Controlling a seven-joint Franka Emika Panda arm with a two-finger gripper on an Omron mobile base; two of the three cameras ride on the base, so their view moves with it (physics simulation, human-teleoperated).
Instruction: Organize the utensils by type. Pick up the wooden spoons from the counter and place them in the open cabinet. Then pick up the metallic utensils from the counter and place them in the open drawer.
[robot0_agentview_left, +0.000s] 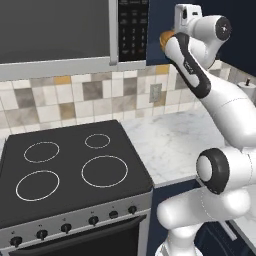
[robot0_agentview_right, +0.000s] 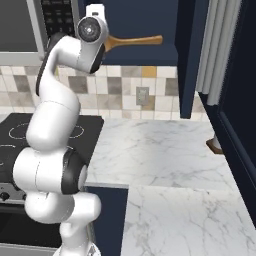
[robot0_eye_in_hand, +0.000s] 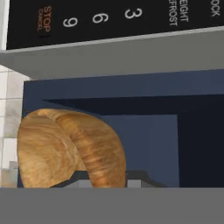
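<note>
White marble with grey veins makes up the surface (robot0_agentview_right: 165, 150), which runs from the black stovetop (robot0_agentview_left: 70, 165) round a corner under a tiled backsplash (robot0_agentview_right: 125, 85). Above it hangs the open cabinet (robot0_agentview_right: 145, 22), dark navy with a shadowed interior, just beside the microwave (robot0_agentview_left: 60, 30) whose keypad fills the top of the hand view. The white arm (robot0_agentview_right: 55, 115) is raised high, with its hand at the mouth of that cabinet.

A wooden spoon (robot0_agentview_right: 135, 41) is up there too, lying roughly level, its orange-brown handle sticking out sideways from the hand in front of the cabinet opening. In the hand view its rounded bowl (robot0_eye_in_hand: 70, 148) sits very close to the lens, right above the fingers (robot0_eye_in_hand: 105, 178), which appear clenched on it near the bowl end (the tips themselves are mostly hidden by the wood, so the exact contact is hard to make out).

As a judgement, the spoon should be light and stiff, unlikely to bend or break. Its smooth wood could slip or pivot, since held near one end the long handle acts as a lever. A hold nearer the handle's middle would balance better; setting it down gently on the cabinet shelf seems wise.
</note>
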